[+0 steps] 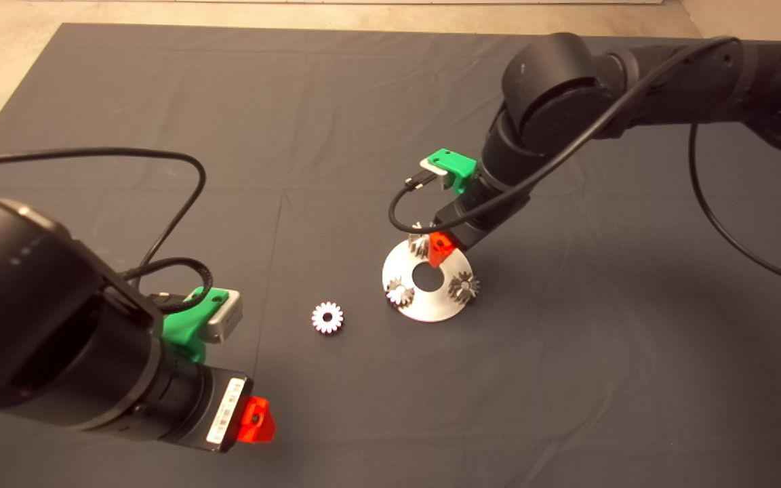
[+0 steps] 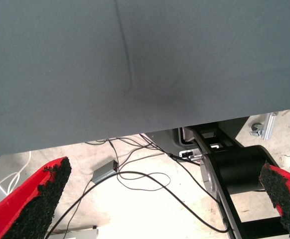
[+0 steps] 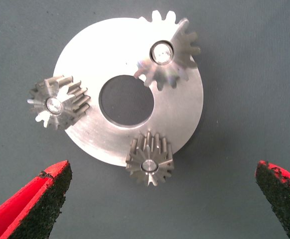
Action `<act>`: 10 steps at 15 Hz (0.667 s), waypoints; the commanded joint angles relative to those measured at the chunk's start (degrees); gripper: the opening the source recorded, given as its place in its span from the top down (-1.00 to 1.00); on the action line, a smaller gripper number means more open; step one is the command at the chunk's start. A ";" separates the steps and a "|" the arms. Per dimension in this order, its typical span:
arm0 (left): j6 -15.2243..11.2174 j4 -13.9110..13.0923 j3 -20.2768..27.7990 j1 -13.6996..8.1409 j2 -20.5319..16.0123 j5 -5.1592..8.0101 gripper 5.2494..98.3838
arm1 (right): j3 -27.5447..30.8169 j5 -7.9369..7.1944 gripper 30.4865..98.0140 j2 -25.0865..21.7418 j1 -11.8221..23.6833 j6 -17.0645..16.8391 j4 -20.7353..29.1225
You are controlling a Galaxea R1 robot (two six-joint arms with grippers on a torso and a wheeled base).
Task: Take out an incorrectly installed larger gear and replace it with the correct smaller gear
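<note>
Above the round metal plate (image 3: 85,55), the right claw (image 1: 436,249) hangs wide open and empty. The larger gear (image 3: 169,56) sits on its pin at the plate's rim; it looks heavy, rigid steel, best pinched across its toothed flanks. Only the head view shows the smaller gear (image 1: 327,317) loose on the tabletop (image 1: 363,102), and the left claw (image 2: 160,199) parked, open and empty, at the mat's near edge
</note>
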 commanded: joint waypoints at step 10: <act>0.76 -1.24 0.96 -0.89 -0.22 7.55 -1.00 | -4.65 -0.34 -0.99 4.23 -4.14 -2.13 -11.63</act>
